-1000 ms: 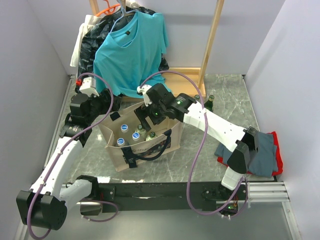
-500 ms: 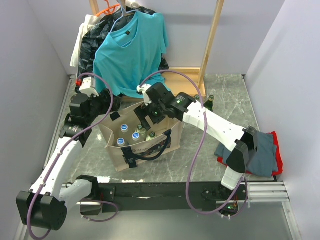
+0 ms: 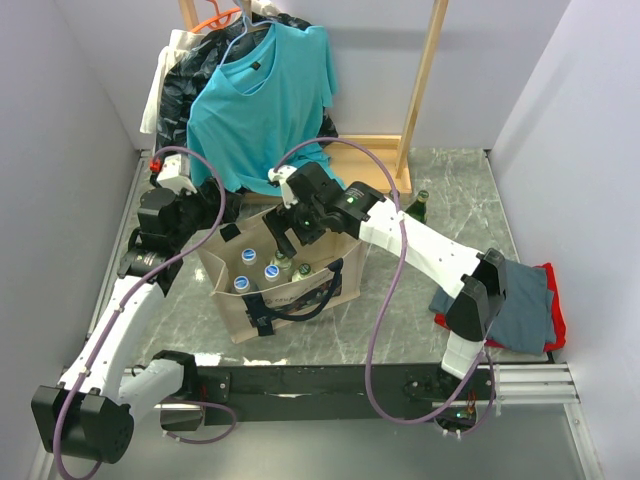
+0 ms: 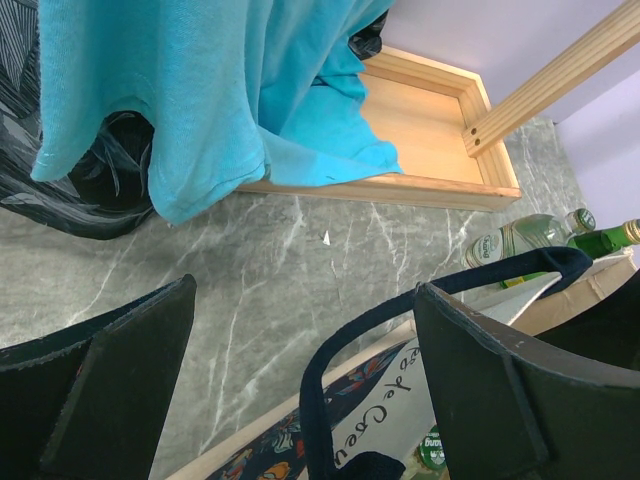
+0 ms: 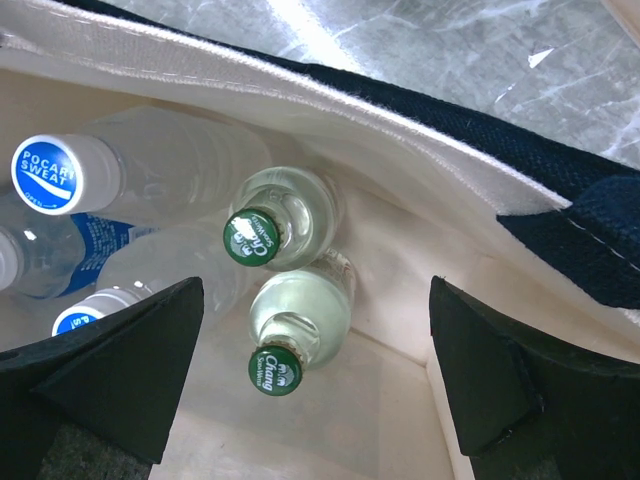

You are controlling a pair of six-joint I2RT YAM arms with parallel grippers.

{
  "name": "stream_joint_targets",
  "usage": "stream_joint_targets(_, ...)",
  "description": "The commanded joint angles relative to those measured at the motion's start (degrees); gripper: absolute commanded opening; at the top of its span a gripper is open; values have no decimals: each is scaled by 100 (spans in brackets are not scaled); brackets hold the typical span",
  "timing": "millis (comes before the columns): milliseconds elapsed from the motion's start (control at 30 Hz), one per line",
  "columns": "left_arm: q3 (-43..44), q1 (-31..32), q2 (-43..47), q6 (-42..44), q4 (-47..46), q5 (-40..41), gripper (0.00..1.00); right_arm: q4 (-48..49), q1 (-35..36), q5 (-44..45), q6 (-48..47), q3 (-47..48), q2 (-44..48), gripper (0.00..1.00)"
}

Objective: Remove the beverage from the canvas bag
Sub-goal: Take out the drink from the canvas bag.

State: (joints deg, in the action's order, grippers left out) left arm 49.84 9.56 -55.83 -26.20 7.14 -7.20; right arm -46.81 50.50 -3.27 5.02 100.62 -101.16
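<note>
Several drinks stand upright inside the canvas bag [image 3: 345, 285]: plastic bottles with blue caps [image 5: 55, 172] toward its left side, and two glass bottles with green caps [image 5: 250, 237] near its middle, touching each other. More green bottles [image 3: 420, 205] stand outside, beyond the bag's far right corner.

Over the bag's open mouth hangs the right gripper [image 5: 318, 290], fingers spread wide and empty, the two green caps showing between them. At the bag's far left rim the left gripper [image 4: 300, 300] is also spread and holds nothing. A black strap handle [image 4: 330, 360] arcs across the gap between its fingers, and I can't tell whether it touches them.

To my eye this is the reach into the bag. It would go best straight down, centred on one glass neck so the fingers pass either side of it without catching the neighbour or the bag's wall. Closing below the cap and lifting vertically should bring the bottle out past the rim and strap.
</note>
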Motion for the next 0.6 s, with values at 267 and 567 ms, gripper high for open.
stream_joint_targets(267,25,-25,64,35,-90,43,96,75,21,19,-97,415,-87,99)
stream_joint_targets(567,25,-25,37,9,-143,26,96,84,30,-104,-80,503,-167,99)
